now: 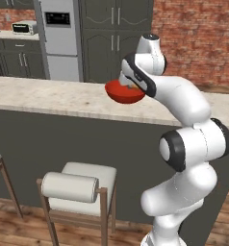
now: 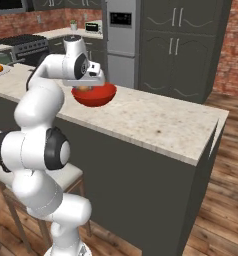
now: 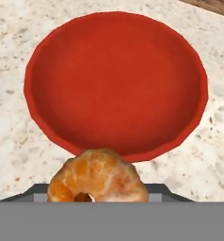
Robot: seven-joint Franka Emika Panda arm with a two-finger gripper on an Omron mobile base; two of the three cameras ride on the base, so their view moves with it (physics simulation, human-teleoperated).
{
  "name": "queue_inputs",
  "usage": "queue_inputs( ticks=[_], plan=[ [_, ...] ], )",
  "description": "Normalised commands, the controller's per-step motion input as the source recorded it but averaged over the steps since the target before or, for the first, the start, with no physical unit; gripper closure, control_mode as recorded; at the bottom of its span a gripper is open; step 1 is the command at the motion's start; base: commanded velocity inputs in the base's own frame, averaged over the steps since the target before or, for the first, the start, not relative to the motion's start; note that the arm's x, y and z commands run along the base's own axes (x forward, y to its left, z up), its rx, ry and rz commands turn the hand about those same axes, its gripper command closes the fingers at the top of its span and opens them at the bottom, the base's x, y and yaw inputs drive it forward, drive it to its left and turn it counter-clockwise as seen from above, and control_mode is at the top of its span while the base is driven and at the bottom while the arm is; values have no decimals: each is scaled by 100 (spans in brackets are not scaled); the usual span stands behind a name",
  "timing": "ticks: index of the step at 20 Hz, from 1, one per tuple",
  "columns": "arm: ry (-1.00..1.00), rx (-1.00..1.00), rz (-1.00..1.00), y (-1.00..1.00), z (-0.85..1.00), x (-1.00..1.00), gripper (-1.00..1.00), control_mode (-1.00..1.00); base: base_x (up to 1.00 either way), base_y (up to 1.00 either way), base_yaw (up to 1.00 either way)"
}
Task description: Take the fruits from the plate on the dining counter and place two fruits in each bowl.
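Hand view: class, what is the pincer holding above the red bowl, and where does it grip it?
The pincer holds an orange fruit above the empty red bowl. The exact contact points are hidden behind the fruit.

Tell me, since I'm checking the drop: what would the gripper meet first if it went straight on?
Probably the empty inside of the red bowl; the gripper, holding an orange fruit, points down at it.

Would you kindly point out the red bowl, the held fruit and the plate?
red bowl (image 3: 116, 80), hand view, inner floor.
orange fruit (image 3: 97, 178), hand view, peel, held in the pincer.
plate (image 2: 2, 71), right base view, near rim.
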Motion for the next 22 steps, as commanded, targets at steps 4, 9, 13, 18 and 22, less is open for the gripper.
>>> queue_inputs(
  ticks=[4, 9, 13, 18, 22],
  plan=[
    [2, 2, 4, -31, 0, 1, 100, -100, 0, 0, 0],
    [13, 0, 10, -5, 0, 42, 100, -100, 0, 0, 0],
    [18, 0, 2, 15, 0, 71, 100, -100, 0, 0, 0],
    [25, -5, 0, 15, 19, 32, 100, -100, 0, 0, 0],
    [8, 0, 0, 0, -3, 0, 100, -100, 0, 0, 0]
  ],
)
